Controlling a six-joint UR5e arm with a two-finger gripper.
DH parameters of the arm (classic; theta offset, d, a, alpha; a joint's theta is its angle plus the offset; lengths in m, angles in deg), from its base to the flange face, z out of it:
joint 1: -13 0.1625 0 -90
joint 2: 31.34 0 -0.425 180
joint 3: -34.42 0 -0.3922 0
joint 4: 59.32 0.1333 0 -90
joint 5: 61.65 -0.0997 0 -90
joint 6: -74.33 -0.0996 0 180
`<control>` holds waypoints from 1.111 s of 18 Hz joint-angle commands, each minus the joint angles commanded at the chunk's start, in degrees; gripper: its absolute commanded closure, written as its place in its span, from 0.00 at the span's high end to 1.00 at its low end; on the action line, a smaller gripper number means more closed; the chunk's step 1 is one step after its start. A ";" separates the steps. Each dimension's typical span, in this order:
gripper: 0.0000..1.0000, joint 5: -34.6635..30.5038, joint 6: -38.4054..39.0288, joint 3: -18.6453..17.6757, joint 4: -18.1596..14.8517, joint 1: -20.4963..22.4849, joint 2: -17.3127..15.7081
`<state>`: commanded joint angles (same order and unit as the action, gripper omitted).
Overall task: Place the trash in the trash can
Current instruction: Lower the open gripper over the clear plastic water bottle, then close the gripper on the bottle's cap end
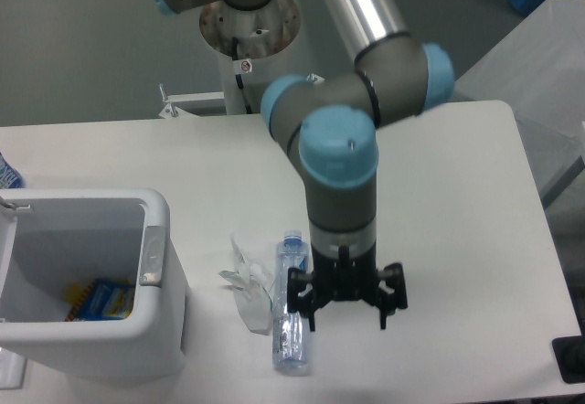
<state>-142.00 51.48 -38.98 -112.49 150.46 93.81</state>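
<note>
- Hanging over the white table point(457, 194), the end effector point(345, 302) points down at a tilt with its two black fingers spread wide apart and nothing between them; it sits toward the table's near edge, roughly midway along it.
- One finger point(303, 305) appears in line with the side of the clear plastic bottle point(291, 317); whether it touches cannot be told; the other finger stands over bare table.
- Lying flat, the bottle has its blue cap point(292, 237) pointing toward the far edge and its base toward the near edge; its body is crinkled.
- Just beside the bottle, on the side toward the bin, lies the crumpled white wrapper point(245, 281); it appears to touch the bottle along its length.
- Near the table's near-left corner stands the white trash can point(163, 331), open at the top, with a grey tab point(152, 255) on the rim facing the wrapper; a blue and yellow item point(99, 298) lies inside on its bottom.
- Both trash items are on the table, outside the trash can.
</note>
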 joint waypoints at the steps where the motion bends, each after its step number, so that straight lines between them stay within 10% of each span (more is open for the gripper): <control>1: 1.00 0.89 -0.09 -0.34 -0.09 0.00 0.79; 20: 1.00 -2.69 0.00 -4.03 0.09 -2.28 5.19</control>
<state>-144.69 51.48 -43.01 -112.41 148.18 99.00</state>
